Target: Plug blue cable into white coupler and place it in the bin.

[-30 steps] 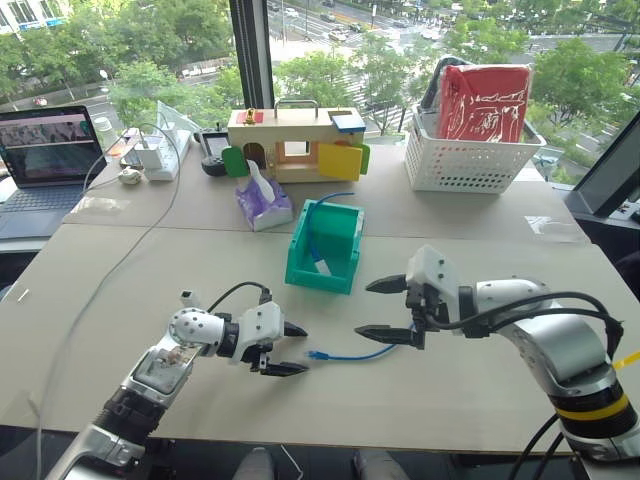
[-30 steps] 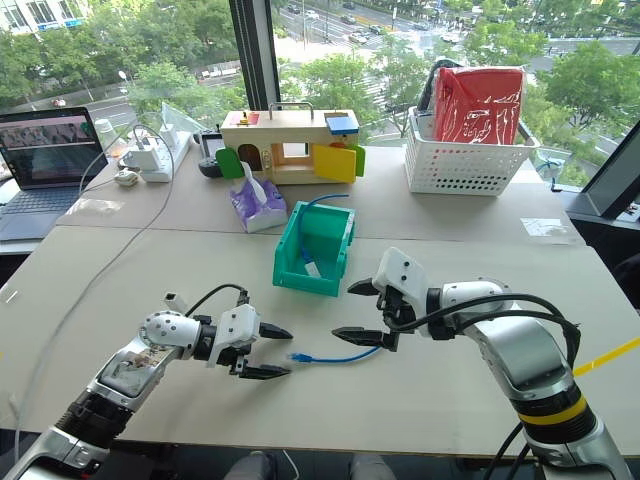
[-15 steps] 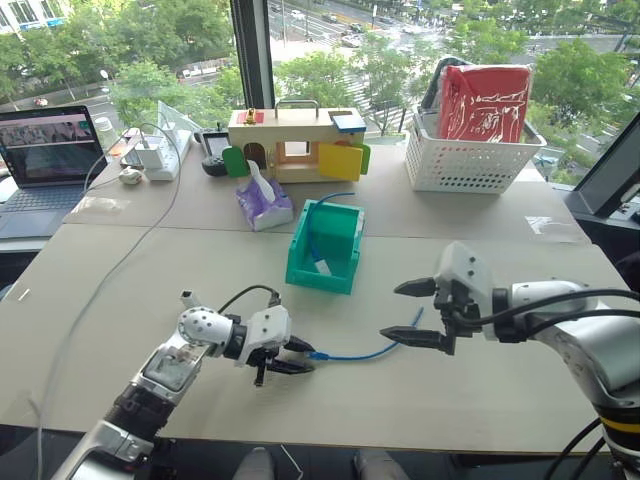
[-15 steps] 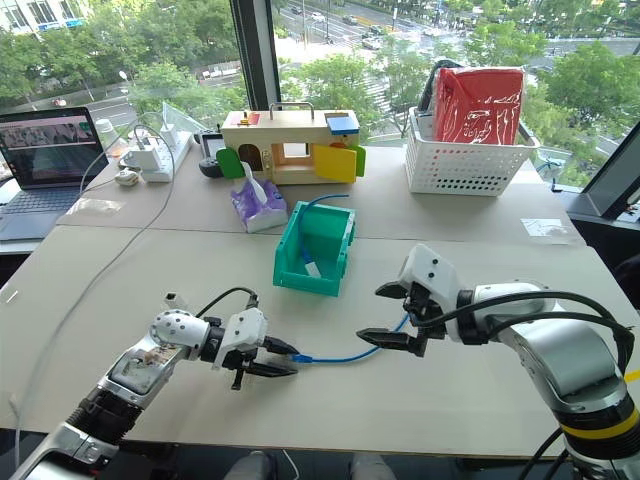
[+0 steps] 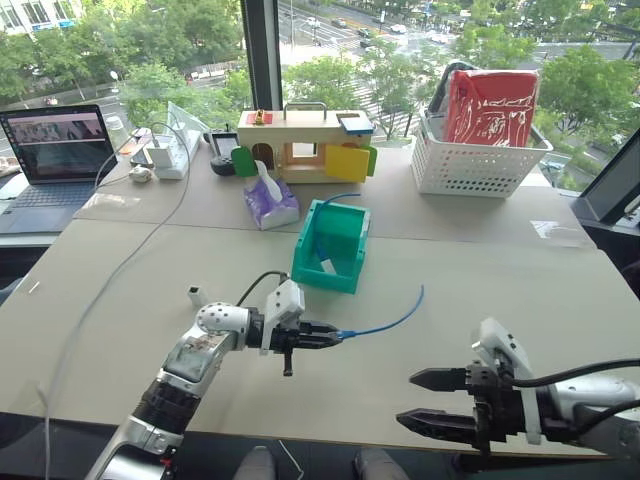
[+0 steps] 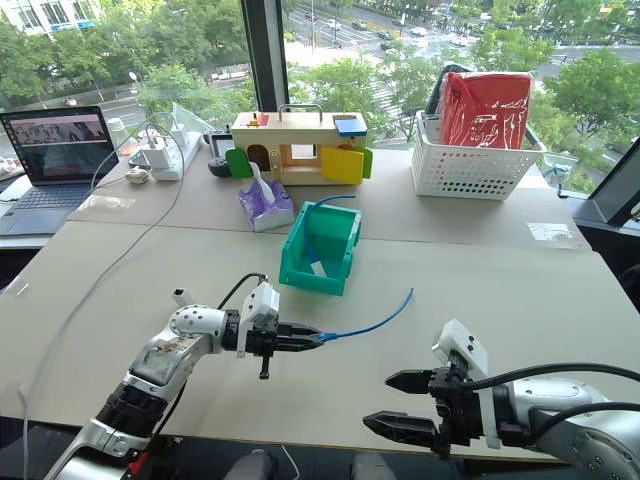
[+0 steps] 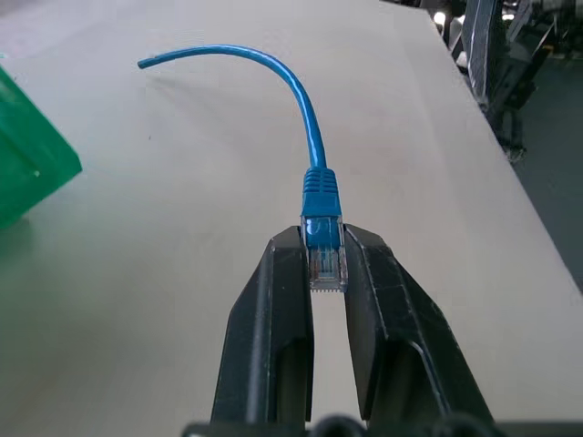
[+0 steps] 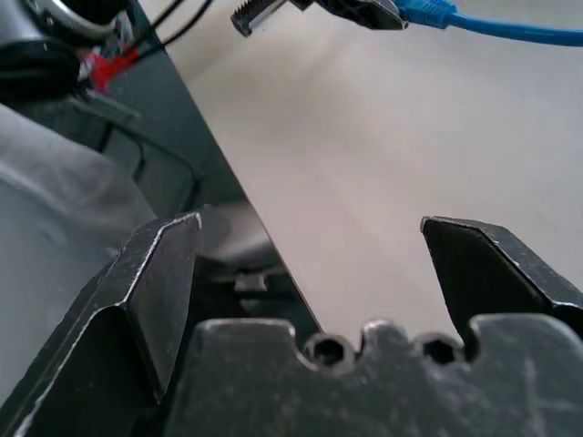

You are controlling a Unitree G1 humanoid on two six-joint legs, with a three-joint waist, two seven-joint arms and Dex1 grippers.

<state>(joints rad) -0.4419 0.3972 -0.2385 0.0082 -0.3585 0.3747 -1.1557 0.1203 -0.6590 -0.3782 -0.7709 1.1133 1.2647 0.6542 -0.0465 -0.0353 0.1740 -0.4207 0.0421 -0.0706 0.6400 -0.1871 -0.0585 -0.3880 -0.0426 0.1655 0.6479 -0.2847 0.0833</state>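
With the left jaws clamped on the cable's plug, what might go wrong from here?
1. The left gripper pinches the blue cable by its clear plug, covering the sides; pushing it into a socket may be blocked or it may slip.
2. The free end hangs loose near the bin and might snag on its wall.
3. The right gripper is open and empty at the table's edge, so nothing steadies the far end.

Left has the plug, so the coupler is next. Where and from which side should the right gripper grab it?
Probably pinch the white coupler across its side walls, coming from above: the small block seems to stand upright on the table, with the left arm close beside it. Which way its socket faces is too small to tell. The right gripper is open and free.
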